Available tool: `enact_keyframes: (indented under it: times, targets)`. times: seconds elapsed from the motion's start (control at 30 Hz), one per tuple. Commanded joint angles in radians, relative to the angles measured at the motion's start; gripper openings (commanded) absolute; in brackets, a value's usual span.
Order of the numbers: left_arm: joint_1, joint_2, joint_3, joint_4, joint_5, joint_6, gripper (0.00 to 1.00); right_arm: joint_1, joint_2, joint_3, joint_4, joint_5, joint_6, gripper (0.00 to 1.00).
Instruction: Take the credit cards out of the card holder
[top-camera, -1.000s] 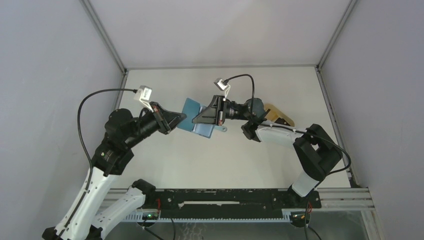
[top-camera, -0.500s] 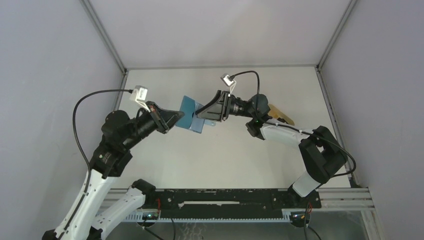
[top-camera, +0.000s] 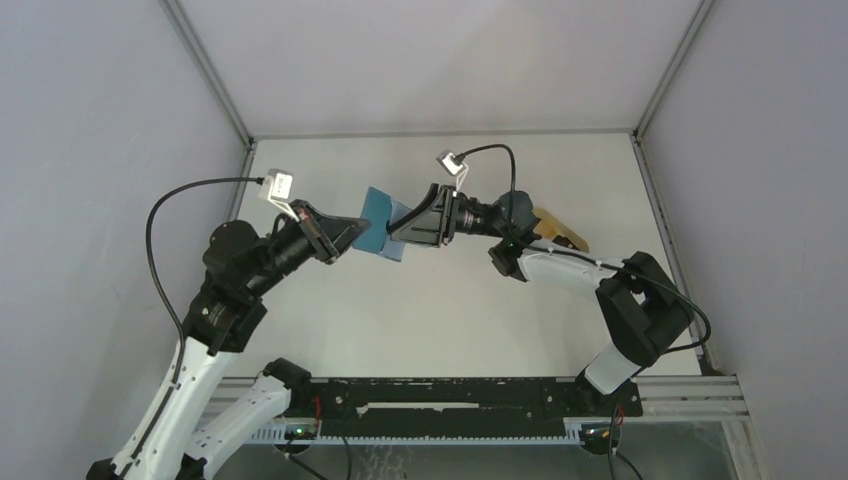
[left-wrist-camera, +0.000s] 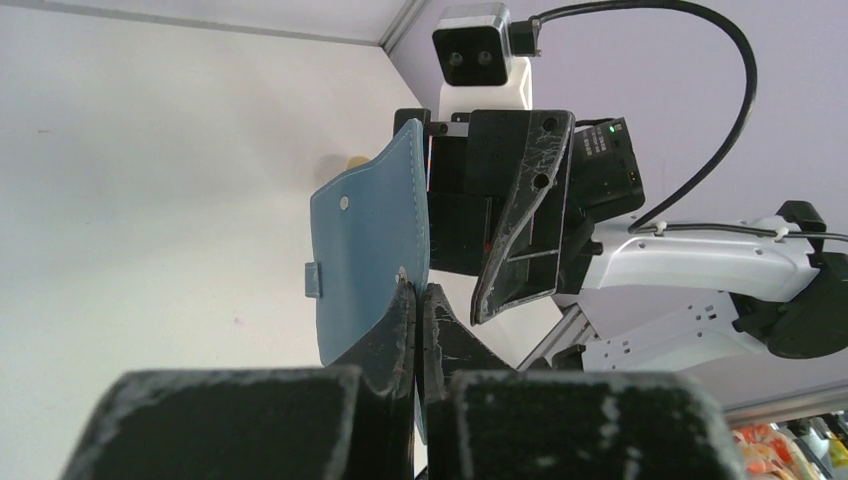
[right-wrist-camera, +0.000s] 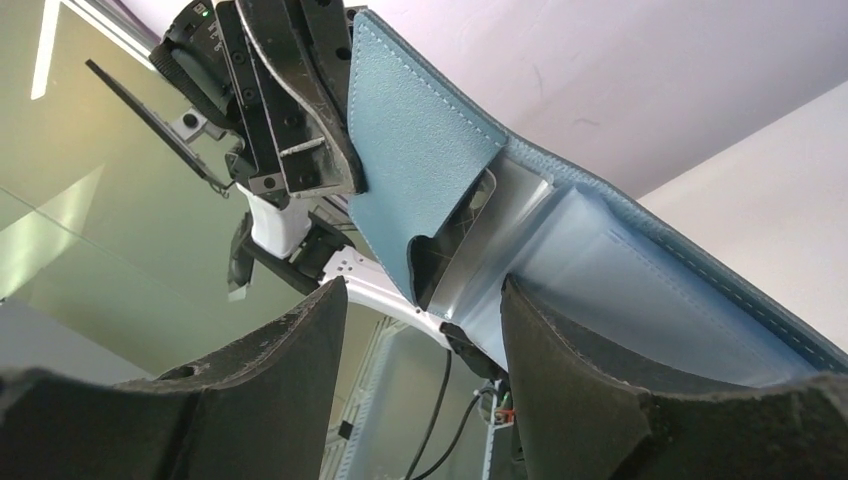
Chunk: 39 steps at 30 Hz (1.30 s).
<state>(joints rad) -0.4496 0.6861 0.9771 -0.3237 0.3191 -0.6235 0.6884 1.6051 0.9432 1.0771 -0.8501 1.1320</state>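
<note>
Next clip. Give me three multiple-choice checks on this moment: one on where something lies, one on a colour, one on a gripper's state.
1. Where does the tan card lie?
A. on the table, beyond the right arm
B. at the table's left edge
C. at the table's near edge

2. What colour is the card holder?
A. red
B. teal-blue
C. black

3. What is the left gripper doing?
A. hanging open
B. shut on the holder's edge
C. resting on the table

Answers: 1 A, it lies flat there, partly hidden by that arm. 2 B, teal-blue in all three views. 3 B, the left wrist view shows its fingers pinching the holder's edge.
</note>
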Motion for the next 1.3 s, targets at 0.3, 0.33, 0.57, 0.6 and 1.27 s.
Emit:
enact_keyframes:
  times: [0.3, 0.33, 0.57, 0.6, 1.27]
  targets:
    - [0.021, -0.022, -0.029, 0.094, 0.066, -0.042, 0.0, 0.025, -0.018, 0.041, 0.139, 0.001, 0.039, 0.62]
    - [0.022, -0.024, -0.032, 0.094, 0.067, -0.044, 0.0, 0.023, -0.018, 0.042, 0.151, 0.003, 0.044, 0.61]
    - [0.034, -0.03, -0.043, 0.095, 0.074, -0.047, 0.0, 0.013, -0.019, 0.051, 0.176, 0.006, 0.062, 0.54]
    - [0.035, -0.028, -0.043, 0.095, 0.074, -0.047, 0.0, 0.012, -0.018, 0.052, 0.177, 0.007, 0.061, 0.54]
    - [0.068, -0.034, -0.064, 0.102, 0.1, -0.053, 0.0, 0.005, 0.002, 0.075, 0.211, 0.009, 0.097, 0.3]
